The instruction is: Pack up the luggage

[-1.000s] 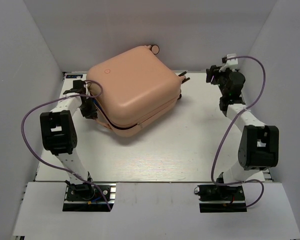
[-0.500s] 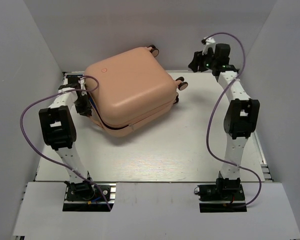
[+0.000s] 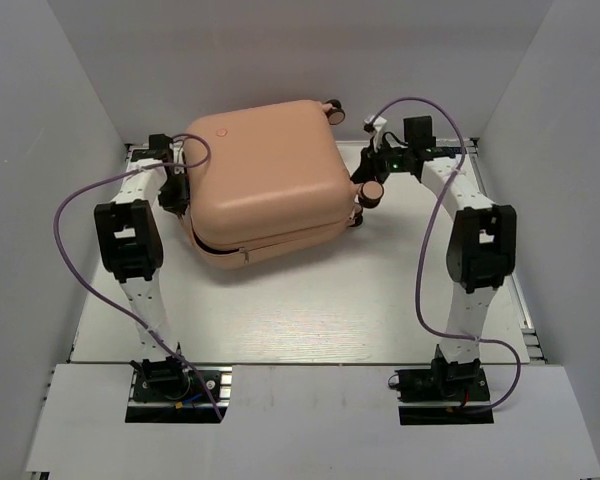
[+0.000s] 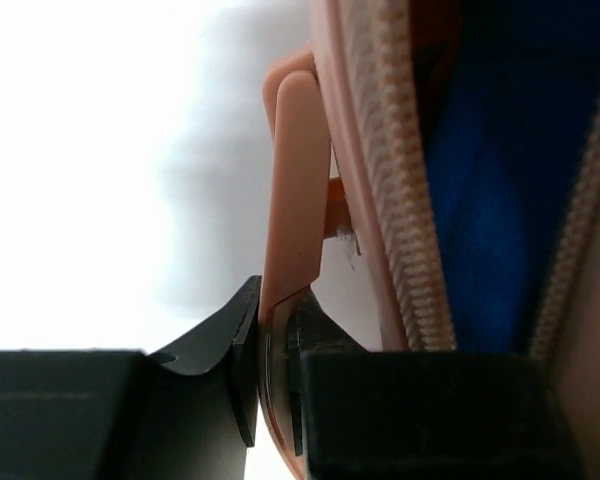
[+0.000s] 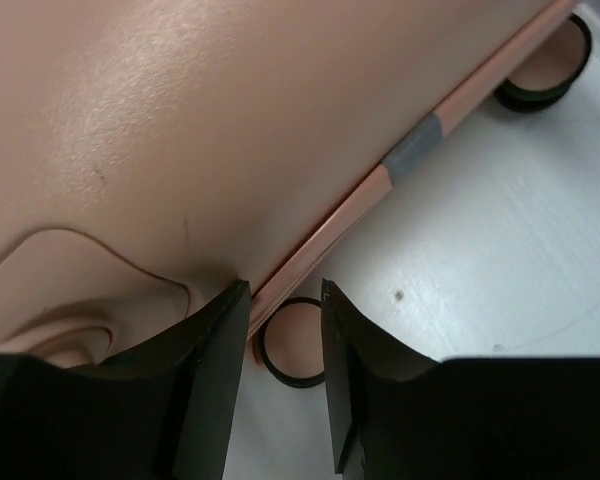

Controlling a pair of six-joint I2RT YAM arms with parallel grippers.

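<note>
The suitcase (image 3: 265, 180) lies unzipped at the far left of the table (image 3: 310, 310). The left tool (image 4: 270, 370) is clamped on the pink handle (image 4: 298, 180) at its left side. The right tool (image 5: 280, 340) sits at its right seam beside a wheel (image 3: 373, 190), fingers slightly apart.

Table (image 3: 310, 300): white, matte, faint wood grain; fills the middle of the top view.
Back wall (image 3: 280, 50), 12 o'clock: plain pale grey panel.
Left wall (image 3: 25, 200), 9 o'clock, and right wall (image 3: 575, 180), 3 o'clock: same grey, unmarked.
Front board (image 3: 310, 425), 6 o'clock: white strip across the near edge.
Metal rail (image 3: 523, 320): along the table's 3 o'clock edge.
Light: even, diffuse; shadows soft.
</note>
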